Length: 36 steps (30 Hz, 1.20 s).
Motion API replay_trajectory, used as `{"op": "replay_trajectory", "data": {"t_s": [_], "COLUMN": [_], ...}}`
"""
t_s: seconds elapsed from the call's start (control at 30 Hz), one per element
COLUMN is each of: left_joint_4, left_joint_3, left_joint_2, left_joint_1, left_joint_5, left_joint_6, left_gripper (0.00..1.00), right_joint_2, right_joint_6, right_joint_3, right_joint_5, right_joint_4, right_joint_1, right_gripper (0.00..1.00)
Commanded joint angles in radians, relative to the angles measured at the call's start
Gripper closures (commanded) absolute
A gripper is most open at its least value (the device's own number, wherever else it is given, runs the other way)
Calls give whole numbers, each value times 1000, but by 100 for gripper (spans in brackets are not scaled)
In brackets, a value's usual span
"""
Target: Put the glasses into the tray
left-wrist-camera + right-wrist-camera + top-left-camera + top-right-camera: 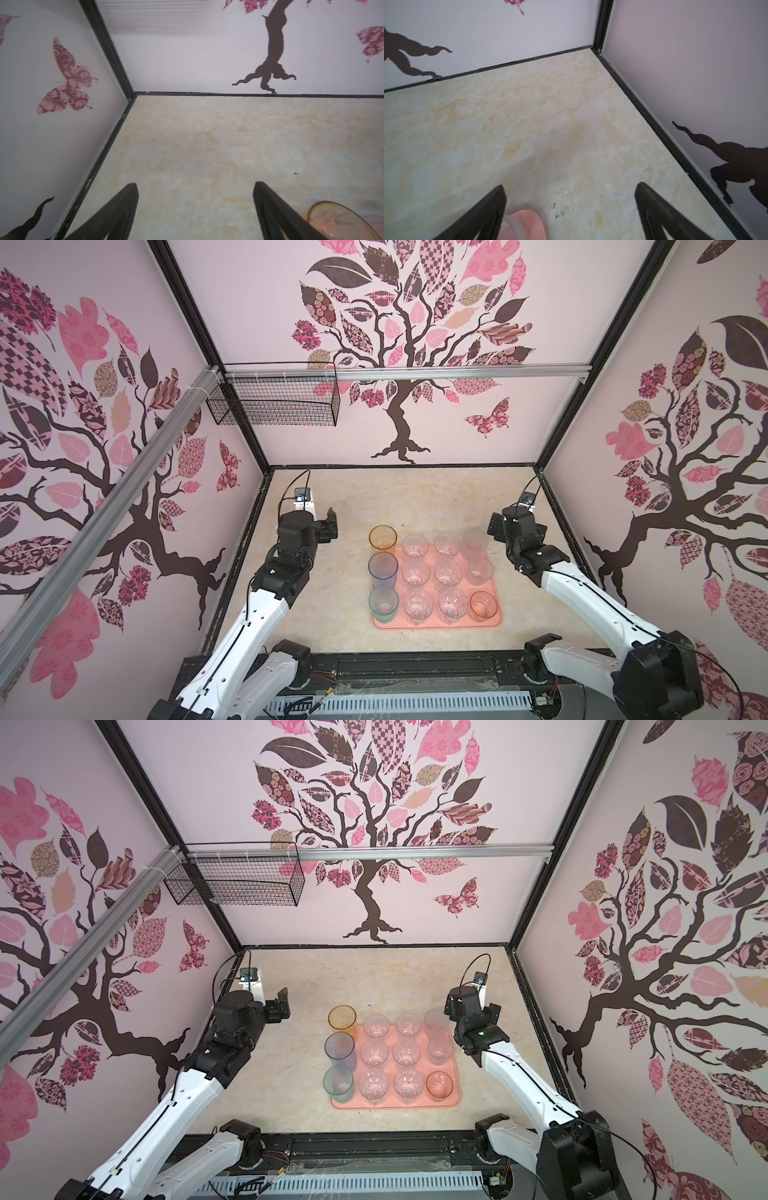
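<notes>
Right claw (pixel 571 185) spread wide, empty, frosted glass (pixel 515 226) just beside one finger, in tray (pixel 436 625). Left claw (pixel 195 184) open too, amber glass (pixel 340 220) alongside. Risk of clipping a rim while swinging away, toppling neighbours.

Pale pink walls with dark tree pictures (pixel 540 427) enclose a beige marbled floor (pixel 415 497). At upper left, a black wire mesh basket (pixel 274 406) hangs on a silver metal rail (pixel 457 372).

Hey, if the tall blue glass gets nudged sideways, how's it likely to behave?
The tall blue glass looks narrow for its height, so it may tip rather than slide. Its smooth wall probably slips in a grip.
</notes>
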Motion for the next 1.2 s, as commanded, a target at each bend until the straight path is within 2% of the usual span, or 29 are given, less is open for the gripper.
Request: {"op": "replay_trajectory", "data": {"t_s": [0.0, 0.17, 0.33, 0.5, 0.67, 0.77, 0.87, 1.07, 1.17], "left_joint_4": [116, 211, 253, 316, 386, 486, 582, 765, 868], "left_joint_3": [-89, -199, -263, -315, -359, -398, -422, -449, -463], "left_joint_2": [-48, -55, -39, 5, 69, 91, 130, 288, 364], "left_joint_1": [106, 130, 133, 134, 134, 134, 134, 139, 170], "left_joint_5": [-61, -293, -317, -357, -327, -293, -242, -216, -143], "left_joint_6": [-58, -8, -72, -95, -128, -114, -101, -77, -84], "left_gripper": [11, 11, 12, 13, 13, 14, 13, 11, 10], "right_joint_2": [27, 61, 54, 52, 41, 67, 122, 260, 328], "right_joint_6": [0, 63, -29, -56, -109, -110, -101, -135, -129], "right_joint_3": [-35, -124, -196, -259, -322, -347, -351, -328, -314], "right_joint_5": [134, 159, 173, 136, 120, 114, 106, 94, 73], "right_joint_4": [232, 293, 426, 521, 628, 684, 726, 866, 915], "right_joint_1": [-34, -39, -50, -86, -104, -114, -116, -118, -122], "right_gripper": [0, 1, 0, 1, 0, 0, 0, 1, 0]}}
